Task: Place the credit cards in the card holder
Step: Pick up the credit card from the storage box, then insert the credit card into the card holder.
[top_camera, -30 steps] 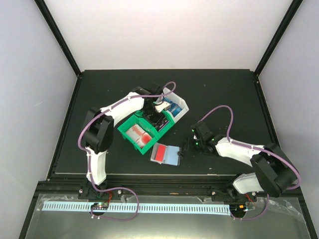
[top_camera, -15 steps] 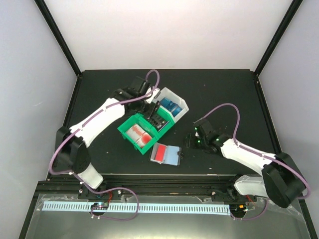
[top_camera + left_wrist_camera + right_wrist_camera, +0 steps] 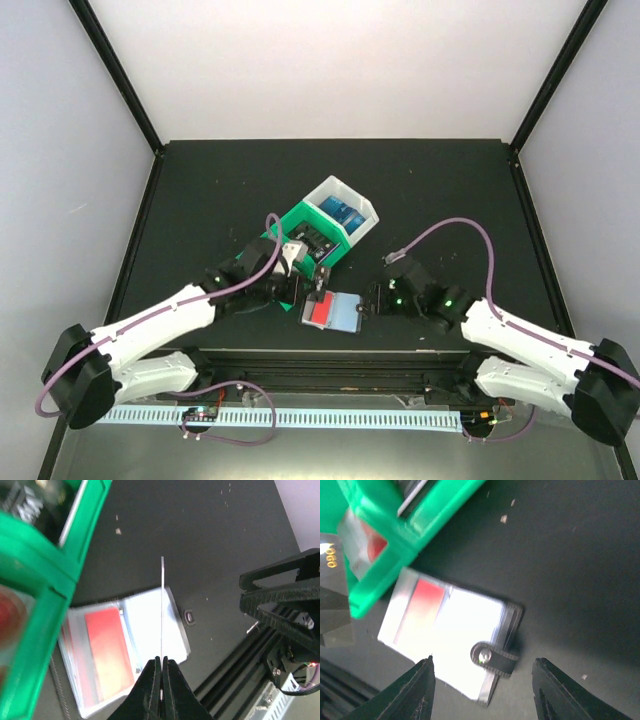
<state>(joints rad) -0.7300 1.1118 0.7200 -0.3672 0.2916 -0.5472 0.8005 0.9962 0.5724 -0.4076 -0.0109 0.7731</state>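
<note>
One red card (image 3: 105,650) already sits in the open card holder (image 3: 345,312), which lies flat on the table (image 3: 200,200) at 5 o'clock from the green bin (image 3: 298,216). Blue cards (image 3: 347,212) wait in the white bin (image 3: 360,202), so I think most of the job is left. The left gripper (image 3: 161,662) is pinched tight on a thin card (image 3: 162,595) — seen edge-on, above the holder. The right gripper (image 3: 482,680) is wide and holds nothing — it hangs at the holder's 3 o'clock side.

Bright even top view, wrist views soft, card holder (image 3: 470,625) perhaps overexposed, green bin (image 3: 35,555) blurred
</note>
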